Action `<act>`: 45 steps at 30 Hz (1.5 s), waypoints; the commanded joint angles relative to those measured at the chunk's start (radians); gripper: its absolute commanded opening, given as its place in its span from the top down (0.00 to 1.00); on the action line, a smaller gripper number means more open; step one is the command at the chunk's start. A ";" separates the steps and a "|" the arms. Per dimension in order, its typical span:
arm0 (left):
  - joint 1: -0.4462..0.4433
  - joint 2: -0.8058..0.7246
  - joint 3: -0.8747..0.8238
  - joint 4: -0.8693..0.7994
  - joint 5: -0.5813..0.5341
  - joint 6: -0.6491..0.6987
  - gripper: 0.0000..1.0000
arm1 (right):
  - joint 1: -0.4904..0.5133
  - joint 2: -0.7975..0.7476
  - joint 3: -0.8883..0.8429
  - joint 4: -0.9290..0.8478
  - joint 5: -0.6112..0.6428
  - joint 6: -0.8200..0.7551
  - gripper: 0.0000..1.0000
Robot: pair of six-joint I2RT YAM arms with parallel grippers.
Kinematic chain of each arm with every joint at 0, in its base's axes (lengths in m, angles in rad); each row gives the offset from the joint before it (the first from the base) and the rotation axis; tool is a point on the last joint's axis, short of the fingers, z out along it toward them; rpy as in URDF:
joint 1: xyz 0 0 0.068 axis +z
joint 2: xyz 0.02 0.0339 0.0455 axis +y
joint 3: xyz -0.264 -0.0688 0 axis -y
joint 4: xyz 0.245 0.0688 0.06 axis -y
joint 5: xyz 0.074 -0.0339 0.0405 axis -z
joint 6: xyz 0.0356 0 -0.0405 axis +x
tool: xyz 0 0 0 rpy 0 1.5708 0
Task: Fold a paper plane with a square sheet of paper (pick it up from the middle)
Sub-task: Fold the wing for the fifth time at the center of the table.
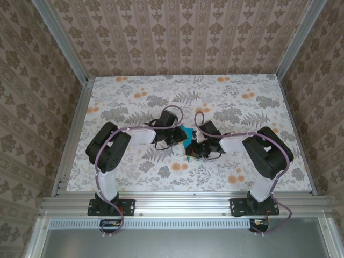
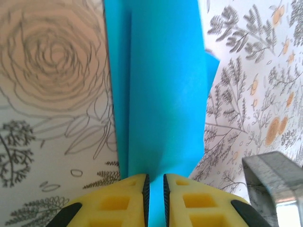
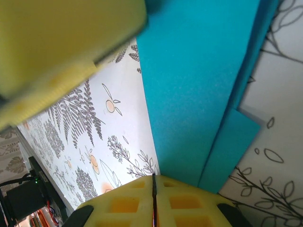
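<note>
The square sheet of paper [image 1: 187,134], bright teal and creased into a narrow strip with overlapping flaps, lies on the flowered table between both arms. In the left wrist view the paper [image 2: 161,94] runs straight away from my left gripper [image 2: 155,182]. Its yellow jaws stand a narrow gap apart, and teal shows in the gap. In the right wrist view the paper [image 3: 199,85] reaches my right gripper [image 3: 154,177], whose pads are pressed together at the sheet's near edge. I cannot tell whether paper is pinched there. From above, the left gripper [image 1: 178,138] and right gripper [image 1: 193,149] nearly touch.
The flowered tablecloth [image 1: 134,102] covers the table, with aluminium rails [image 1: 75,123] on its sides and patterned walls beyond. A yellow finger of the left gripper [image 3: 57,47] hangs close over the sheet in the right wrist view. A grey metal part [image 2: 272,184] sits at the lower right of the left wrist view.
</note>
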 commanded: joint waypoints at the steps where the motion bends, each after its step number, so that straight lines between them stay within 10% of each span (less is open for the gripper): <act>1: 0.018 0.032 0.044 -0.029 0.003 0.055 0.81 | -0.004 0.005 -0.038 -0.099 0.031 -0.015 0.90; 45: 0.152 0.207 0.300 -0.154 -0.059 0.222 0.77 | -0.004 -0.017 -0.083 -0.193 0.044 -0.081 0.90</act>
